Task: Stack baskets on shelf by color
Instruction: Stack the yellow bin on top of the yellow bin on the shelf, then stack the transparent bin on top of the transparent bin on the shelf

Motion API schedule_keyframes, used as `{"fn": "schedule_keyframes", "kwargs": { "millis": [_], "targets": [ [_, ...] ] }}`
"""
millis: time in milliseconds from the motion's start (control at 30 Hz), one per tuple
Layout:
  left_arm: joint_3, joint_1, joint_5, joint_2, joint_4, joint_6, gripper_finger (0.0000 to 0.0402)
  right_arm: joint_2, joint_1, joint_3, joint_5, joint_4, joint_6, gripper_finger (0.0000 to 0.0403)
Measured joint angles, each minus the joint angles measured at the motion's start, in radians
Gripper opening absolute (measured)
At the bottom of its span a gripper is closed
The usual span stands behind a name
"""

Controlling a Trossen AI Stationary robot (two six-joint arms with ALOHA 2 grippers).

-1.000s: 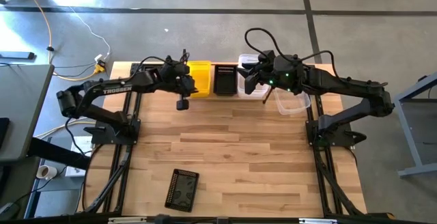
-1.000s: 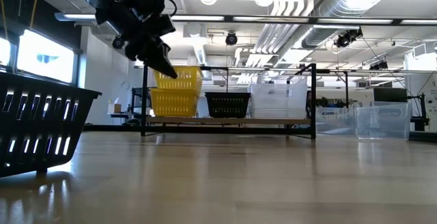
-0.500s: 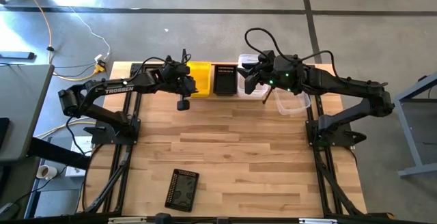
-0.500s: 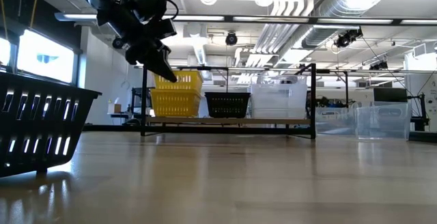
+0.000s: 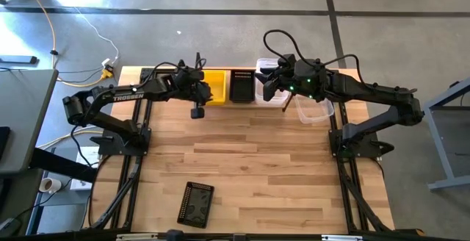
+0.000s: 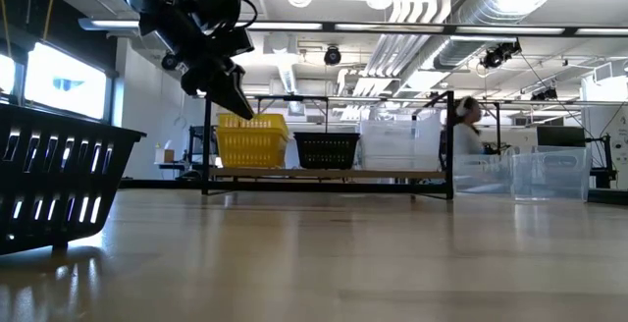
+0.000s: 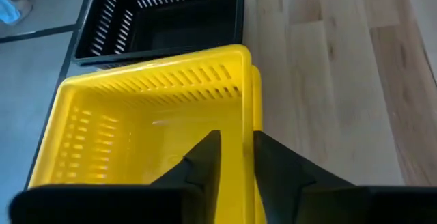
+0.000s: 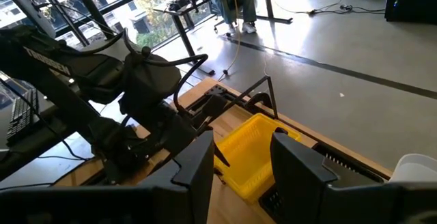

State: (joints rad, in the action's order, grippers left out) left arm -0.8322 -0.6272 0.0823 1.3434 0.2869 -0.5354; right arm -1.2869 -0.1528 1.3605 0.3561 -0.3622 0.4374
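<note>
The shelf [image 6: 392, 174] stands along the table's far edge. On its left end two yellow baskets [image 6: 253, 141] [image 5: 216, 85] sit one nested in the other. A black basket [image 6: 327, 150] is in the middle and clear baskets [image 6: 400, 143] are at the right end. My left gripper [image 7: 235, 136] [image 6: 240, 106] is opening on the upper yellow basket. My right gripper [image 8: 246, 173] [image 5: 266, 88] hovers open above the shelf's right part and touches nothing. My left gripper loosely straddles the upper yellow basket's near wall [image 7: 246, 115] close to its left end, with one finger [image 7: 205, 156] inside the basket and one outside. The fingers come from above, slanting toward the table's right. The basket sits upright, nested in the lower yellow basket on the shelf.
One clear basket [image 5: 314, 109] [image 6: 548, 173] stands on the table by the shelf's right end. A black basket [image 5: 196, 203] [image 6: 59, 180] sits near the table's near edge, left of centre. Bare wood lies between them. A person [image 6: 466, 131] is in the room behind.
My left gripper has moved down with the upper yellow basket. That basket stood well above the lower one and has sunk into it, so the two rims now lie close together. A person has come into the low view behind the shelf.
</note>
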Motion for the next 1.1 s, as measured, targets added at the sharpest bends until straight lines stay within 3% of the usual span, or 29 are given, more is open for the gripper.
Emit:
{"fn": "schedule_keyframes", "kwargs": {
  "millis": [433,700,867,1100],
  "targets": [
    [-0.1,0.025,-0.08,0.0,0.044,0.094,0.0162,0.007,0.0,0.0,-0.053,-0.068,0.008,0.0129],
    [-0.221,0.039,-0.096,-0.002,0.209,0.189,0.0165,0.071,-0.004,0.0,-0.045,-0.338,0.079,0.0129],
    [-0.343,0.088,-0.034,-0.003,0.24,0.347,0.0164,0.098,-0.028,0.0,-0.049,-0.574,0.136,0.0129],
    [-0.468,0.163,-0.066,-0.003,0.239,0.361,0.0164,0.098,-0.079,0.0,-0.078,-0.819,0.147,0.0129]
  ]
}}
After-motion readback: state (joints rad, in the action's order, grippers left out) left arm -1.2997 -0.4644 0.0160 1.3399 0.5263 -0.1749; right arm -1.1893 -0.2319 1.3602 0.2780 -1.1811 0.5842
